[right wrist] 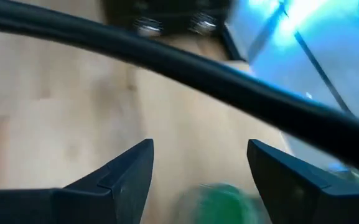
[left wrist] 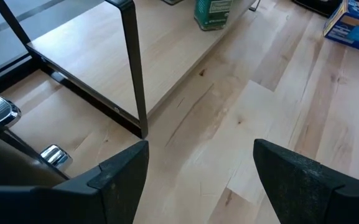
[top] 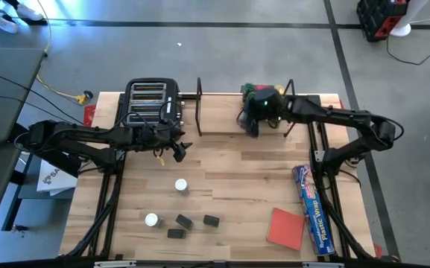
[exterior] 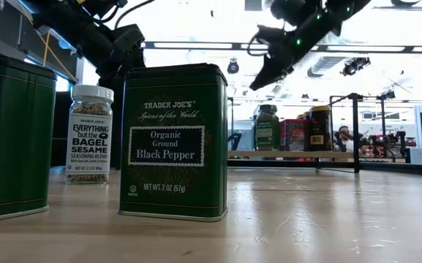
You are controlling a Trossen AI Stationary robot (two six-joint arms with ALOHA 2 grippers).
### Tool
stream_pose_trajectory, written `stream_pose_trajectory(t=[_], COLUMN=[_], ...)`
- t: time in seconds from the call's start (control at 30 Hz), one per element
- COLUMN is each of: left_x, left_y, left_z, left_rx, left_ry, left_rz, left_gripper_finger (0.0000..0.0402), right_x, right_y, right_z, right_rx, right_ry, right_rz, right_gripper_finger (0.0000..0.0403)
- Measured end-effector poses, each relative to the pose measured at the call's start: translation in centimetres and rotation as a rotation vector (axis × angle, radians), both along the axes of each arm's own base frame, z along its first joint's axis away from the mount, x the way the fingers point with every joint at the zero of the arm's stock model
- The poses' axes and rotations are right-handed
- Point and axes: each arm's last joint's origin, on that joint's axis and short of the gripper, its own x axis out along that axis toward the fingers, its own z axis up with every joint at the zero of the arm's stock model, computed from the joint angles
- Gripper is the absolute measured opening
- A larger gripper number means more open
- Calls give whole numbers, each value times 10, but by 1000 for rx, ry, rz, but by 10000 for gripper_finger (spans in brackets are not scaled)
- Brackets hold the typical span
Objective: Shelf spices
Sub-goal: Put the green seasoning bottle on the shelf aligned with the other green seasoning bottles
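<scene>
The spices [top: 179, 216] lay split: several loose on the front of the table [top: 237, 179], a few already on the shelf [top: 222, 112] at the back. My right gripper [top: 249, 123] hung above the shelf's jars [exterior: 291, 134], arm stretched across, fingers apart and empty. My left gripper [top: 177, 151] hovered beside the toaster [top: 152, 100], fingers wide and empty. Up close, a green tin [exterior: 174, 142] read "Trader Joe's Organic Ground Black Pepper"; a clear jar [exterior: 89, 133] read "Everything but the Bagel Sesame Seasoning Blend". The blue box [top: 313, 217] said "Plastic Wrap".
</scene>
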Motion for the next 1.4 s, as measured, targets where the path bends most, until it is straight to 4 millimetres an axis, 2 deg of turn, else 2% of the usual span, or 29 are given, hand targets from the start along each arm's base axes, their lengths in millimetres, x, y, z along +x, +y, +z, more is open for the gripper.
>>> stream_pose_trajectory(t=[0.13,0.23,0.43,0.6,0.77,1.4], left_x=[0,0,0,0,1,1], left_y=[-1,-1,-1,-3,-6,-6], left_z=[0,0,0,0,0,0], left_rx=[0,-1,2,2,2,4], left_ry=[-1,-2,0,0,0,1], left_rz=[-2,-3,-5,-13,-24,-23], left_gripper_finger=[284,284,284,284,284,284], right_x=[11,13,15,14,8,1], right_y=[34,47,32,21,16,8], right_z=[-7,-24,-59,-64,-61,-61], right_rx=[83,107,88,33,5,-85], right_ry=[36,117,216,240,262,328], right_rz=[74,71,-90,-187,-231,-316], right_gripper_finger=[221,179,88,47,35,34])
